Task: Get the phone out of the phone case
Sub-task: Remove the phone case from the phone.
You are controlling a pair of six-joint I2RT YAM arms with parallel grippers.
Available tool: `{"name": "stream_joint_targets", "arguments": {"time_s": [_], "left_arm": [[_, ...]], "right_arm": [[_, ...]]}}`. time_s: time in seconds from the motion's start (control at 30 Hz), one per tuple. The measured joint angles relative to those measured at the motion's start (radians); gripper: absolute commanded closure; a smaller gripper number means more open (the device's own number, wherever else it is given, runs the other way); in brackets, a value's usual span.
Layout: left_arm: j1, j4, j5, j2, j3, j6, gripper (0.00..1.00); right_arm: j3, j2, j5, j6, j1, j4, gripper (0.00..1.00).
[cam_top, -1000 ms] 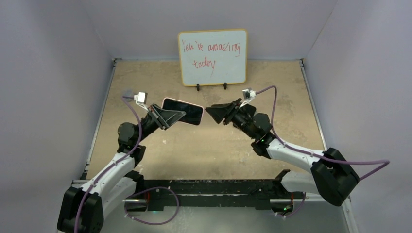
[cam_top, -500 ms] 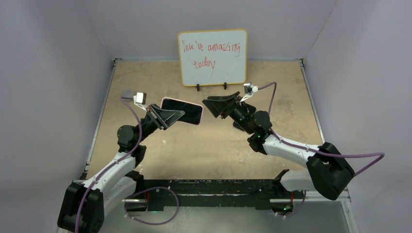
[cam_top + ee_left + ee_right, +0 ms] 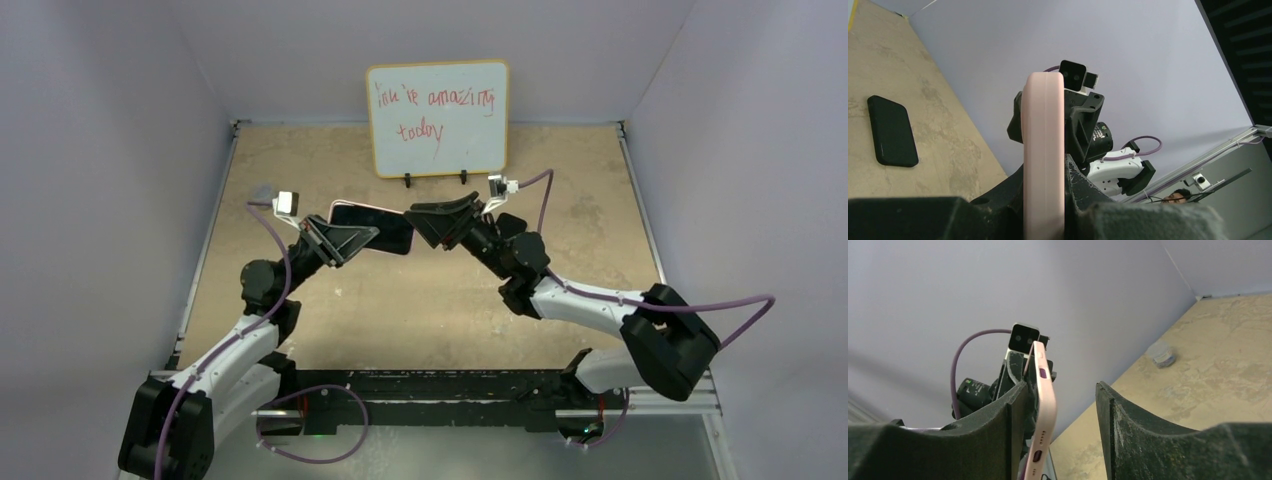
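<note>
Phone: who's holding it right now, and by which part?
The left gripper clamps the cased phone across its flat faces at one end. The right gripper has open jaws straddling the other end, not closed on it.

The right gripper [image 3: 414, 221], a second ago well clear of the pink-cased phone [image 3: 392, 236], has swung in across the gap. Its spread jaws now straddle the phone's free end, which sits close beside one finger [image 3: 993, 440] and apart from the other.
</note>
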Motion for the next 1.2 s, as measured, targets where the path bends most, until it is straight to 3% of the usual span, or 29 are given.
{"name": "stream_joint_targets", "arguments": {"time_s": [0.17, 0.6, 1.2], "left_arm": [[0.000, 0.006, -0.015, -0.003, -0.004, -0.012, 1.00], [0.000, 0.028, -0.028, -0.008, -0.033, -0.031, 1.00], [0.000, 0.066, -0.040, -0.008, -0.046, -0.045, 1.00]], "right_arm": [[0.000, 0.041, 0.000, 0.014, 0.006, 0.039, 0.56], [0.000, 0.062, 0.004, 0.056, 0.006, 0.153, 0.57], [0.000, 0.107, 0.007, 0.097, 0.012, 0.175, 0.61]]}}
